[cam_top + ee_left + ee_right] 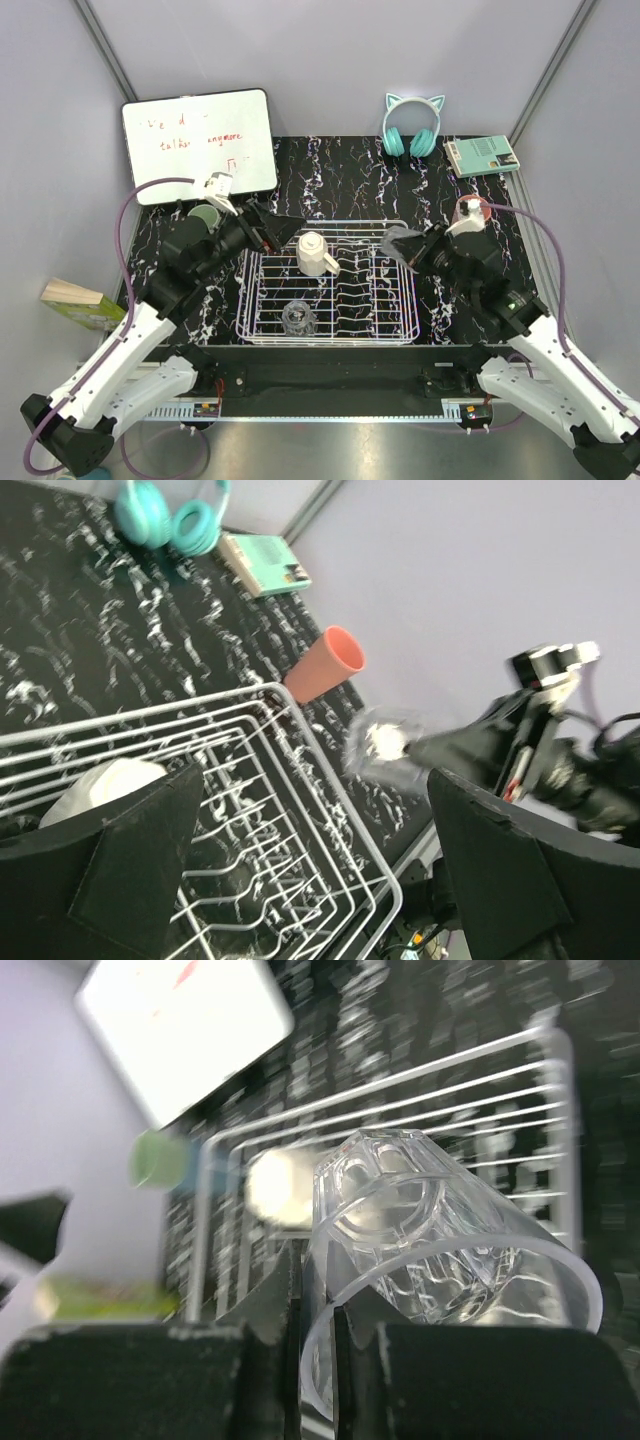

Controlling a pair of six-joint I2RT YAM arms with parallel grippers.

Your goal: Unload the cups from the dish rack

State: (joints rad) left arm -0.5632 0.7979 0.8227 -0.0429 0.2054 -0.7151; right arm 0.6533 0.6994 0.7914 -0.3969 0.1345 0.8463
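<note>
1. Step in hand, as I read it: the right gripper point(315, 1300) is taking a clear glass point(440, 1250) off the dish rack point(330, 340), to be set on the table to the right of the rack.
2. To do it well:
   - Lift clear of the rack's right wire edge before moving sideways.
   - The glass lies tilted, so level it before lowering.
   - Land short of the pink cup point(470, 211), which stands just past the rack's far-right corner.
3. Right gripper: jaws nearly closed, pinching the glass wall at the rim, one finger inside and one outside. It's a thin grip, so go slow.
4. Left gripper point(272, 228): jaws wide apart and holding nothing. It sits over the rack's far-left corner, near the cream mug point(315, 253).
5. In the rack:
   - The cream mug is on the far side, left of middle.
   - A second glass point(297, 318) is on the near side, left of middle.
   - A green cup point(205, 213) is on the table left of the rack.
6. The held glass is probably clear of the rack wires, but blur makes it hard to tell.
</note>
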